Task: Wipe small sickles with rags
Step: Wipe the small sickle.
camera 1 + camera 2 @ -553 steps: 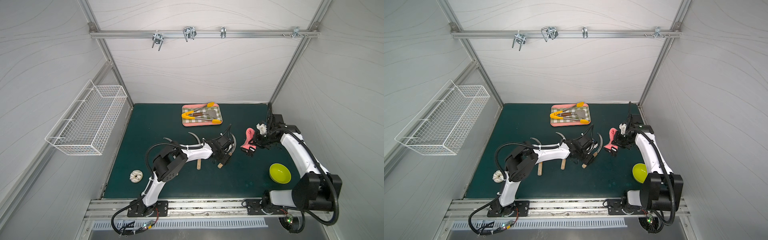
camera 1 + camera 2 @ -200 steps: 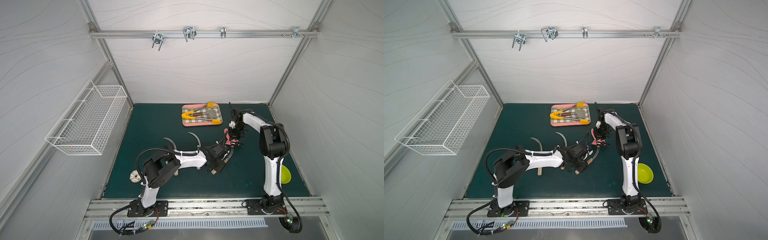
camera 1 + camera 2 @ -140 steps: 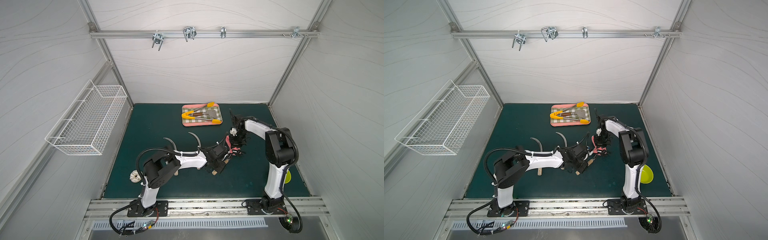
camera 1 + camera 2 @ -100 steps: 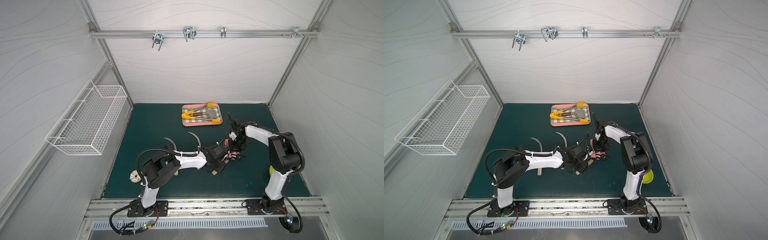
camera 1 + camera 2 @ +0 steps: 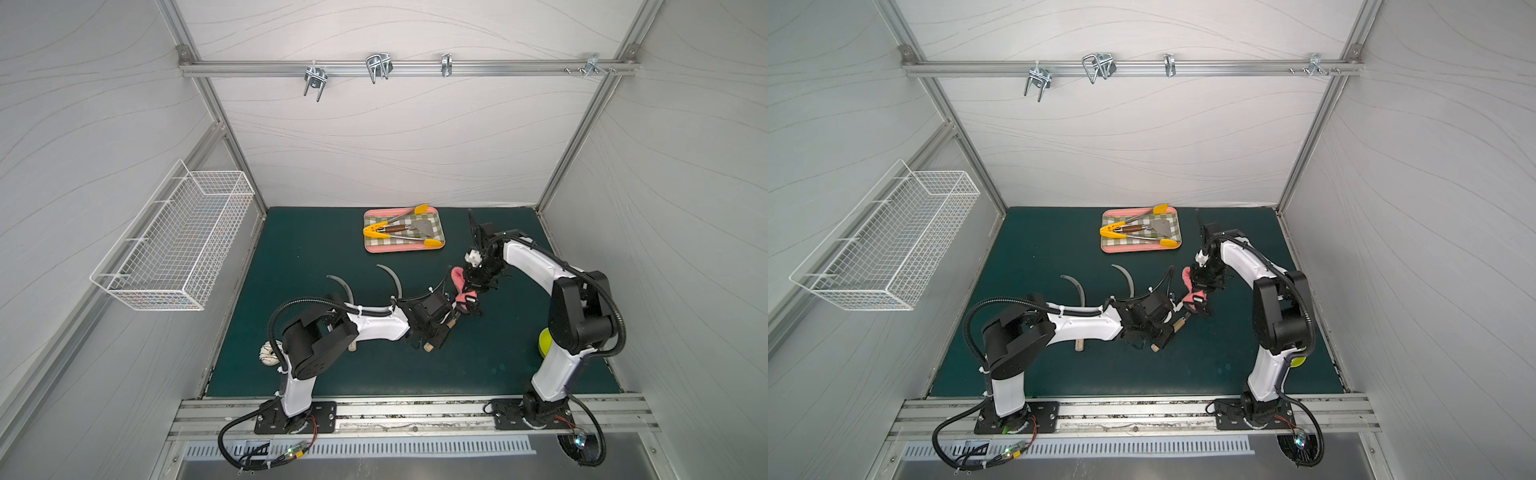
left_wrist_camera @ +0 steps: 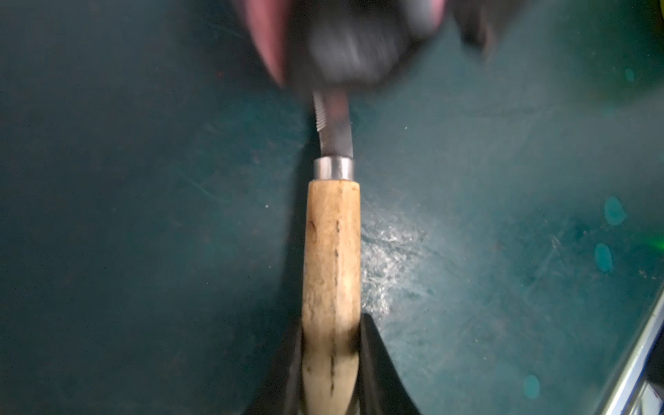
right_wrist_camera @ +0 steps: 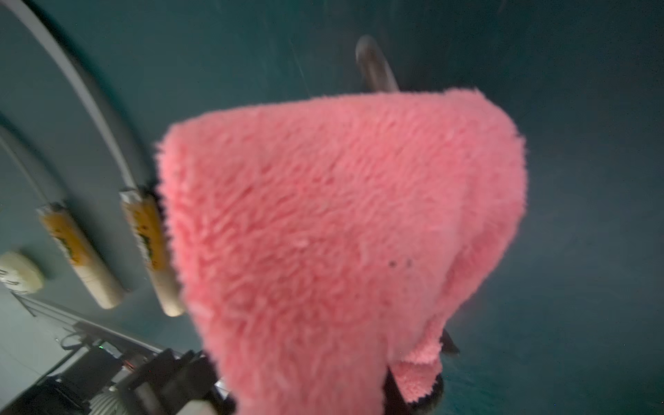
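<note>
My left gripper [image 6: 330, 323] is shut on the pale wooden handle [image 6: 330, 258] of one small sickle, held low over the green mat. Its grey blade [image 6: 336, 133] runs into the pink rag [image 5: 458, 283], which is draped over it; only the blade tip [image 7: 373, 68] shows past the rag [image 7: 341, 233]. My right gripper [image 5: 473, 286] is shut on the rag, just beyond the left gripper [image 5: 438, 332]. Two more small sickles [image 5: 343, 286] [image 5: 390, 276] lie on the mat to the left, their orange label bands [image 7: 68, 248] [image 7: 147, 230] showing in the right wrist view.
A pink-rimmed checked tray [image 5: 405, 248] with yellow-tipped tongs [image 5: 395, 232] and a small spatula stands at the back. A yellow-green bowl [image 5: 543, 343] sits behind my right arm. A white ring-shaped thing [image 5: 269, 354] lies front left. A wire basket [image 5: 174, 245] hangs on the left wall.
The right gripper carried the rag in from the right onto the held sickle's blade and slid it toward the handle; its elbow swung right. The left arm has stayed put over the last second.
</note>
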